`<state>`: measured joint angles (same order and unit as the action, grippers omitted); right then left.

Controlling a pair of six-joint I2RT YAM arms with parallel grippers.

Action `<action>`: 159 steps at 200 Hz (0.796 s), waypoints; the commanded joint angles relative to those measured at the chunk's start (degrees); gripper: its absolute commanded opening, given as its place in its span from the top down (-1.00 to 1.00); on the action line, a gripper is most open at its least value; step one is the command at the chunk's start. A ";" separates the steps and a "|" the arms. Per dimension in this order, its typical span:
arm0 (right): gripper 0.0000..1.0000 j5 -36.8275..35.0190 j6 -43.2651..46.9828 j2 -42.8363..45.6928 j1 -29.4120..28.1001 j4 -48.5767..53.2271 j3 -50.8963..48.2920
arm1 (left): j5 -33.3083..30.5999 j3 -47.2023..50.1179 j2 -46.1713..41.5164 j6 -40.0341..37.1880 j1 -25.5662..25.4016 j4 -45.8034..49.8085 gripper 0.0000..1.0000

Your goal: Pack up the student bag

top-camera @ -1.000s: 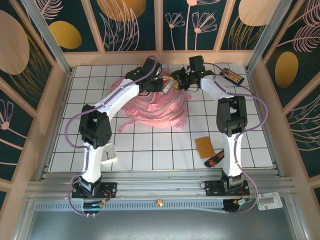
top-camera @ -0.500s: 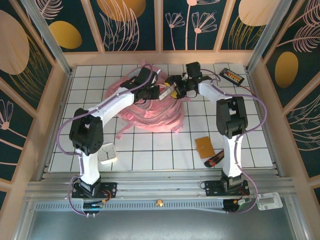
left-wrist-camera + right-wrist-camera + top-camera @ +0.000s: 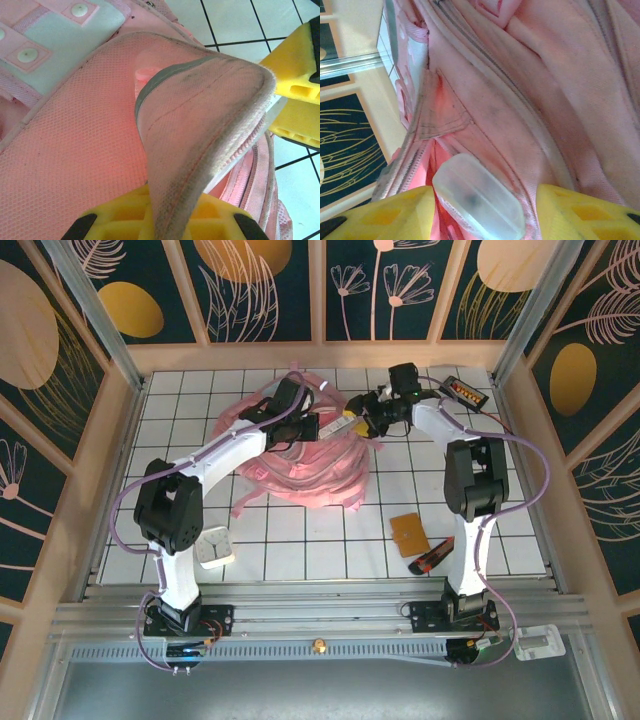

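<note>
From above, the pink backpack (image 3: 300,465) is seen lying near the far edge of the table (image 3: 300,550), about midway along it. The left gripper (image 3: 314,427) and right gripper (image 3: 362,423) are both set at its top.

At the left wrist, a mesh flap (image 3: 200,100) of the backpack is clamped between the closed yellow fingers (image 3: 120,220).

At the right wrist, the fingers (image 3: 585,212) are parted. A frosted plastic case is seen between them, against the pink fabric.
</note>
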<state>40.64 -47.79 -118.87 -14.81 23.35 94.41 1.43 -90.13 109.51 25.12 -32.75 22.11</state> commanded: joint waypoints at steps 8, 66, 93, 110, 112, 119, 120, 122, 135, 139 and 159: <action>-0.11 1.97 2.84 3.42 0.28 2.02 -2.40 | 1.16 -0.59 -2.92 -1.10 0.09 -7.03 1.00; 0.36 0.07 2.26 5.54 4.01 -4.59 -5.66 | 2.11 -0.91 -2.73 -1.40 0.13 -6.73 1.00; 0.49 1.41 1.81 2.87 2.50 -5.46 -3.05 | 2.31 -1.31 -2.61 -1.40 0.09 -6.42 1.00; 0.52 2.28 1.05 1.26 0.50 -5.64 -0.98 | 2.35 -1.62 -2.47 -1.55 0.14 -6.31 1.00; 0.52 2.36 0.97 1.09 0.22 -5.81 -0.85 | 2.35 -1.63 -2.44 -1.56 0.10 -6.32 1.00; 0.53 2.78 0.30 0.56 -0.78 -6.29 -0.26 | 2.45 -1.72 -2.42 -1.56 0.06 -6.37 1.00; 0.53 2.87 0.14 0.48 -0.99 -6.43 -0.23 | 2.44 -1.76 -2.40 -1.57 0.06 -6.37 1.00; 0.53 3.04 -0.16 0.28 -1.27 -6.62 -0.09 | 2.50 -1.73 -2.38 -1.57 0.10 -6.38 1.00; 0.54 4.35 -2.12 -0.69 -3.30 -8.36 0.61 | 2.90 -1.96 -2.14 -1.53 0.11 -6.47 1.00; 0.54 4.57 -2.73 -0.94 -3.91 -8.90 0.76 | 2.96 -2.02 -2.09 -1.56 0.10 -6.46 1.00; 0.55 5.97 -6.00 -1.51 -6.62 -12.59 0.37 | 3.09 -2.38 -2.03 -1.44 0.08 -6.55 1.00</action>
<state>43.05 -49.23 -118.74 -17.96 15.81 93.60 2.50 -90.15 109.51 24.47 -32.58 22.06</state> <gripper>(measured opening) 0.227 0.080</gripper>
